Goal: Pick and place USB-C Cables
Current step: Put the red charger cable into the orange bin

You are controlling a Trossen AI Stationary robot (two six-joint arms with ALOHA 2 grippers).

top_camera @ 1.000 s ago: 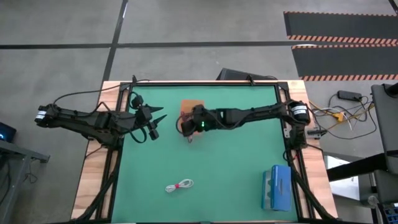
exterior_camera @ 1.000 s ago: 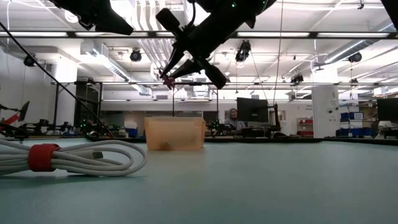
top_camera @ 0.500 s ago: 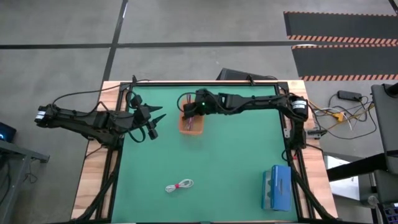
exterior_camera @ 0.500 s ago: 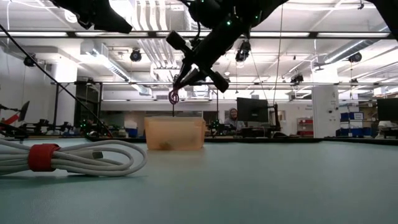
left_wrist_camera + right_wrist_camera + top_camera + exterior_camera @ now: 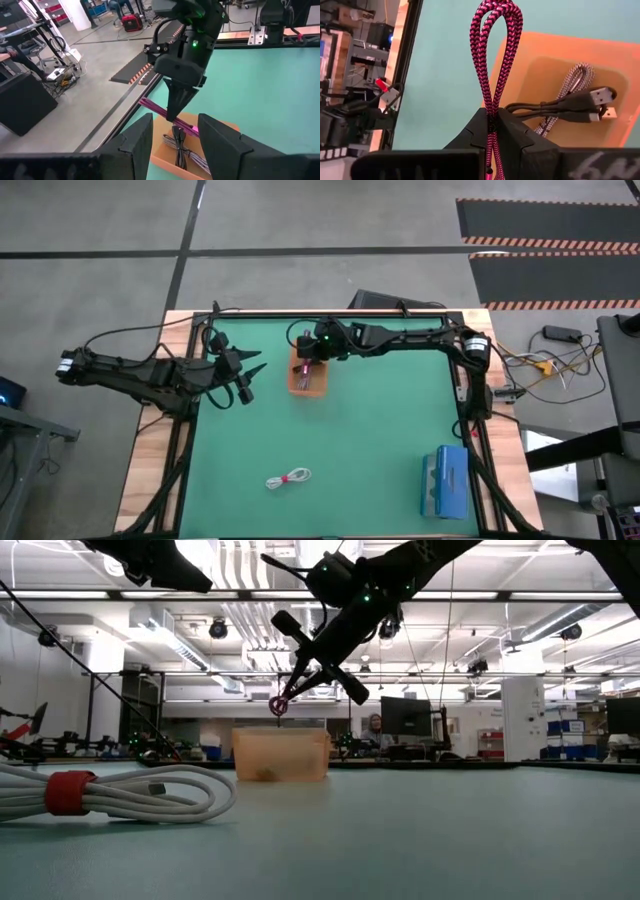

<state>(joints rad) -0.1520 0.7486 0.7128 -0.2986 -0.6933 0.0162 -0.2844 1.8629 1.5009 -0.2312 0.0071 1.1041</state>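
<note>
right hand (image 5: 305, 675) with pink cable (image 5: 496, 55) above orange bin (image 5: 309, 380)

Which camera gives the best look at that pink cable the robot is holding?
The right wrist view: the pink cable fills it, a braided loop pinched in the right gripper over the orange bin. The left wrist view shows a slanted strand, the low view a small loop, the high view hardly a speck.
</note>
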